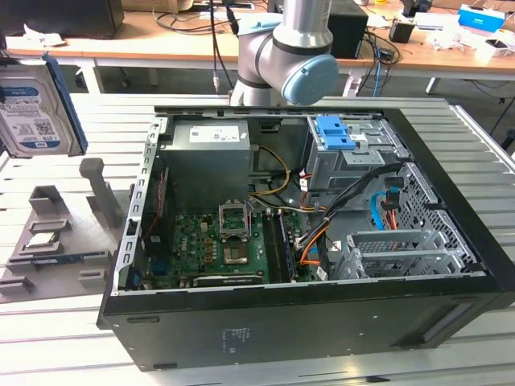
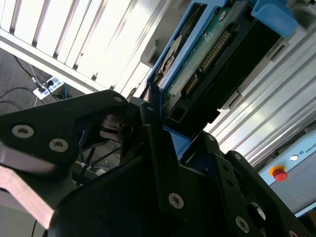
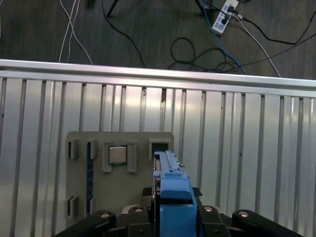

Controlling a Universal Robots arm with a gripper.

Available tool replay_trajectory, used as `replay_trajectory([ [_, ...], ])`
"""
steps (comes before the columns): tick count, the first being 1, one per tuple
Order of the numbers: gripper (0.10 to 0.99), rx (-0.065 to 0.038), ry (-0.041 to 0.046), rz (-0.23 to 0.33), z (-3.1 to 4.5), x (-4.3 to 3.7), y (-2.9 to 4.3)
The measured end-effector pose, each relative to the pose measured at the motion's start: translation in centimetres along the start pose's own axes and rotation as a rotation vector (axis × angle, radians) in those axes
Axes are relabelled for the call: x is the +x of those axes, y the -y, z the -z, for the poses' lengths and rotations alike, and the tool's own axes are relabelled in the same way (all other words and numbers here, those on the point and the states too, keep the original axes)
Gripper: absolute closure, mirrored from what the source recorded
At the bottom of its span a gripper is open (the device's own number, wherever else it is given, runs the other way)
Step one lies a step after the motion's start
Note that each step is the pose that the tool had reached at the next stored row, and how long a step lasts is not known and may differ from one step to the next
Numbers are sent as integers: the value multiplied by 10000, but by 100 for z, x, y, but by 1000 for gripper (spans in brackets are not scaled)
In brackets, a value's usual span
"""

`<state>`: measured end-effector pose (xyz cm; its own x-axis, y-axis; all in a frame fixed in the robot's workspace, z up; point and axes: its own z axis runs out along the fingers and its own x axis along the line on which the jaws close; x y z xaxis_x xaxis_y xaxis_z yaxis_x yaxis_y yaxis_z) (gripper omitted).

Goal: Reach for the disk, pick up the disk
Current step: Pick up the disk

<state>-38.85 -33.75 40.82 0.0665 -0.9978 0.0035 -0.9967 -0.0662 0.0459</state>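
The disk point(image 1: 34, 106), a silver drive with a blue-and-white label and a blue side rail, hangs upright in the air at the exterior view's far left, above the grey holder point(image 1: 56, 233). In the first wrist view its blue rail point(image 3: 171, 190) stands edge-on between the black fingers of my gripper point(image 3: 170, 217), over the holder point(image 3: 118, 187). In the second wrist view the green circuit board on the disk's underside point(image 2: 197, 64) shows, with my gripper point(image 2: 165, 136) clamped on its end. The gripper is shut on the disk.
An open black computer case point(image 1: 451, 265) takes up the middle of the slatted metal table point(image 1: 64, 338), with a blue latch point(image 1: 334, 133) on its drive cage. The arm point(image 1: 290, 56) rises behind it. A small grey chip point(image 3: 117, 154) sits in the holder. Cables and a power strip point(image 3: 224, 12) lie on the floor.
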Motion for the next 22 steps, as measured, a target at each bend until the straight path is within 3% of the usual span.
replay_trajectory([
  [4,718,1,0,0,131,-6,-6],
  [6,718,1,1,0,274,-12,-12],
  [10,718,0,0,0,477,-22,-20],
  [16,718,2,0,0,673,-31,-29],
  [18,718,2,1,0,787,-33,-34],
  [22,718,0,0,0,888,-35,-38],
])
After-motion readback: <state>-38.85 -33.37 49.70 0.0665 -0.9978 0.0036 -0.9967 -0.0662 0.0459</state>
